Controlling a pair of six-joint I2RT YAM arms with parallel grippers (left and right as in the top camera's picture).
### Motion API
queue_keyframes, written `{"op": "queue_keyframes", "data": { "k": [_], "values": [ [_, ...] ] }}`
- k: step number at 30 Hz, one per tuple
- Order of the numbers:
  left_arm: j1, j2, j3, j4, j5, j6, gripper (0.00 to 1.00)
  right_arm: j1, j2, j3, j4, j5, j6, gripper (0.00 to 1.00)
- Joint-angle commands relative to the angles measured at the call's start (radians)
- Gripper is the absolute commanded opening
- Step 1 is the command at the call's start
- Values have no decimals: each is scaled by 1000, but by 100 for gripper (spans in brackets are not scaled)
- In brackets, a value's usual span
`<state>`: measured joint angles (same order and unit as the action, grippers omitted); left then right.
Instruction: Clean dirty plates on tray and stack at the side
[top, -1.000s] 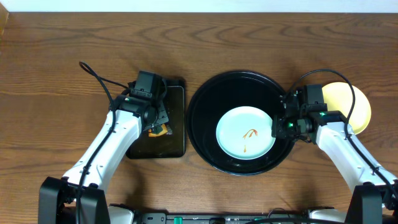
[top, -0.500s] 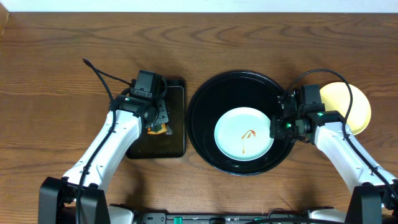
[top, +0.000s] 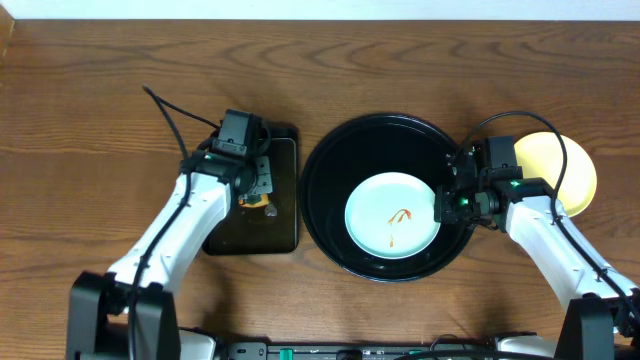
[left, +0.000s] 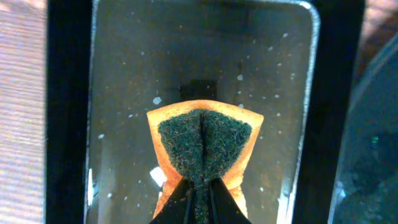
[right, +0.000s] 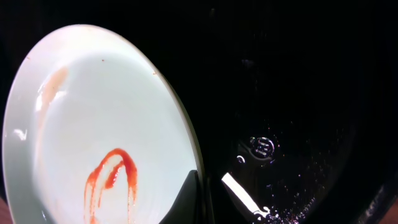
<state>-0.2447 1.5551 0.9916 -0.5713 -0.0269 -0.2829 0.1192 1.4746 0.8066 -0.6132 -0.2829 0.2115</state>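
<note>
While left jaws pinch a folded sponge (left: 204, 146), coarse green over orange foam, right jaws clamp the round mint plate (top: 375, 200) by its rim.

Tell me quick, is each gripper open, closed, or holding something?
Left gripper: closed on the sponge.
Right gripper: closed on the plate rim.

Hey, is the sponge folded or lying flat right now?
Folded. The left end effector pinches the sponge so its green face creases down the middle, over the rectangular tray.
</note>
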Motion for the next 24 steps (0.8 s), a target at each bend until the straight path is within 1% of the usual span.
{"op": "queue_keyframes", "data": {
  "k": [1, 8, 13, 17, 24],
  "values": [
    [4, 55, -6, 16, -11, 20, 8, 13, -1, -8, -2, -9, -4, 1],
    [4, 212, -6, 35, -11, 20, 8, 14, -1, -8, -5, -10, -3, 1],
    [4, 268, -6, 39, -11, 20, 8, 13, -1, -8, -8, -9, -3, 1],
    [4, 239, 9, 18, -10, 21, 7, 13, -1, -8, -9, -9, -4, 1],
    [4, 72, 24, 5, -11, 20, 7, 13, -1, -8, -9, -9, -4, 1]
  ]
}}
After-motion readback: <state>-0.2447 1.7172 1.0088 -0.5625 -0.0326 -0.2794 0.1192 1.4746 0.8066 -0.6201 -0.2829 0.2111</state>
